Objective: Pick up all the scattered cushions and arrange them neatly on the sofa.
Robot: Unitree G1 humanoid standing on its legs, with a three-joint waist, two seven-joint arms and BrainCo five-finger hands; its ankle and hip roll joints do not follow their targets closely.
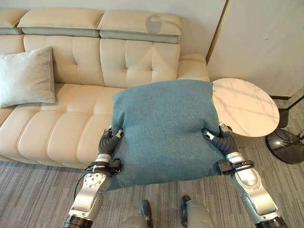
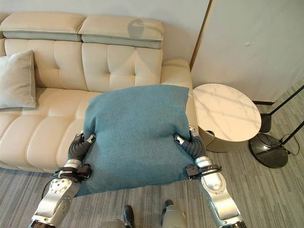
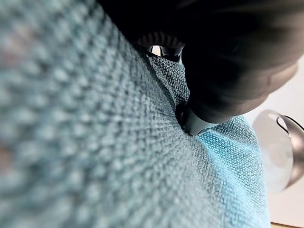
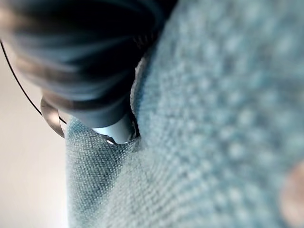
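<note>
Living room: cream sofa [image 1: 90, 95], marble side table [image 1: 244, 107]

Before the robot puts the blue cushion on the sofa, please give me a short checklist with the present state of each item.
1. Blue cushion held on both sides, left hand and right hand: ok.
2. Finger grip on the cloth: ok, fingers are seen pinching the cushion's sides.
3. Free seat on the sofa ahead of the cushion: ok.
4. Grey cushion already stands at the sofa's left end, apart from the landing place: ok.
5. Round table beside the right arm, out of the path: ok.
</note>
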